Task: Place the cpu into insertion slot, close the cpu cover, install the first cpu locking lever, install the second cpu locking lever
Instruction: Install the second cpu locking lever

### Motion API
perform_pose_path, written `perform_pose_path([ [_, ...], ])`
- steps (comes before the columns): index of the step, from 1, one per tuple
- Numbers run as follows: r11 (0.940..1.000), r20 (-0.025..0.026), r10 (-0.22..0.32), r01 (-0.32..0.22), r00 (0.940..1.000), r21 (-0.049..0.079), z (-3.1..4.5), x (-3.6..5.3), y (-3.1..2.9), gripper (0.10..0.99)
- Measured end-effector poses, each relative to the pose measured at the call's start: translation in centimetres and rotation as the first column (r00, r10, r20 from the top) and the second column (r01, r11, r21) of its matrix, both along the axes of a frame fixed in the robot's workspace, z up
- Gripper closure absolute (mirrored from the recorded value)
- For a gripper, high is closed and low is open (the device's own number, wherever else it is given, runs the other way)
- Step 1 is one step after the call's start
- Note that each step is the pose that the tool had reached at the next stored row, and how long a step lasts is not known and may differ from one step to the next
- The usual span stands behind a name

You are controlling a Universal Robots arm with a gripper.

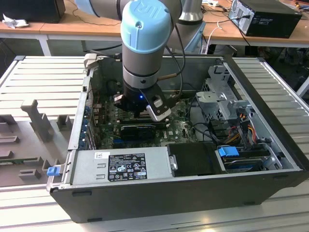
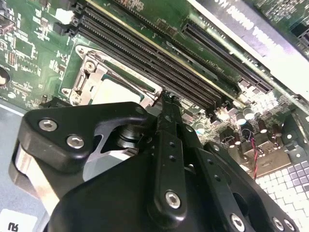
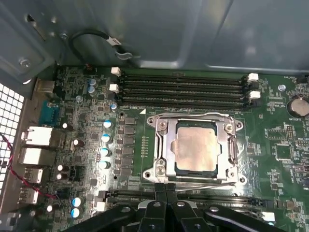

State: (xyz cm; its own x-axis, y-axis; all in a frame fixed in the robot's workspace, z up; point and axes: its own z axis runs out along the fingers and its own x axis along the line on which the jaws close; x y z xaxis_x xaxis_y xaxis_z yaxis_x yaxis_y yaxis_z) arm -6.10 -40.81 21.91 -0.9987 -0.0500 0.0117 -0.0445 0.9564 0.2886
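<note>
In the first wrist view the cpu [image 3: 197, 147], a dull silver square, lies in the insertion slot [image 3: 149, 175] on the green board. The cpu cover [image 3: 163, 145], a metal frame, lies flat around it. Thin wire levers run along two opposite edges of the socket, one [image 3: 193, 115] on the memory-slot side and one [image 3: 207, 183] on the gripper side. My gripper [image 3: 165, 188] is shut, its black fingertips pressed together right at that nearer lever's edge. In the second wrist view the gripper [image 2: 166, 99] sits by the socket's corner, beside the cpu [image 2: 113, 92]. In the exterior view the gripper [image 1: 145, 110] is low inside the computer case.
Long black memory slots [image 3: 181, 87] run along one side of the socket, with another pair [image 3: 217, 198] by the fingertips. Capacitors [image 3: 105, 145] and rear ports [image 3: 36, 145] stand beside it. The power supply [image 1: 120, 164], drive cage [image 1: 222, 104] and case walls [image 1: 77, 125] enclose the arm.
</note>
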Motion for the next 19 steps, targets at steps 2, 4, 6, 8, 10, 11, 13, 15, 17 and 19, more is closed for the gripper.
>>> perform_pose_path([
  [2, 1.0000, 0.0000, 0.003, -0.003, 1.0000, 0.009, -0.13, -0.05, -0.02, 0.980],
  [4, 0.9999, 0.0000, 0.004, -0.004, 1.0000, 0.013, -0.21, -0.08, -0.04, 0.980],
  [6, 0.9999, 0.0000, 0.005, -0.005, 1.0000, 0.015, -0.24, -0.13, -0.07, 0.980],
  [8, 0.9998, 0.0001, 0.005, -0.005, 1.0000, 0.018, -0.25, -0.22, -0.22, 0.980],
  [10, 0.9998, 0.0001, 0.005, -0.005, 1.0000, 0.020, -0.30, -0.37, -0.43, 0.980],
  [11, 0.9998, 0.0001, 0.005, -0.005, 1.0000, 0.021, -0.36, -0.37, -0.44, 0.980],
  [13, 0.9995, 0.0000, 0.005, -0.005, 1.0000, 0.033, -0.63, -0.39, -0.46, 0.980],
  [15, 0.9988, 0.0002, 0.005, -0.005, 1.0000, 0.048, -1.61, -0.53, -0.45, 0.980],
  [17, 0.9985, 0.0003, 0.005, -0.005, 1.0000, 0.055, -1.89, -0.81, -0.44, 0.980],
  [19, 0.9984, 0.0002, 0.005, -0.005, 1.0000, 0.057, -1.97, -0.87, -0.44, 0.980],
])
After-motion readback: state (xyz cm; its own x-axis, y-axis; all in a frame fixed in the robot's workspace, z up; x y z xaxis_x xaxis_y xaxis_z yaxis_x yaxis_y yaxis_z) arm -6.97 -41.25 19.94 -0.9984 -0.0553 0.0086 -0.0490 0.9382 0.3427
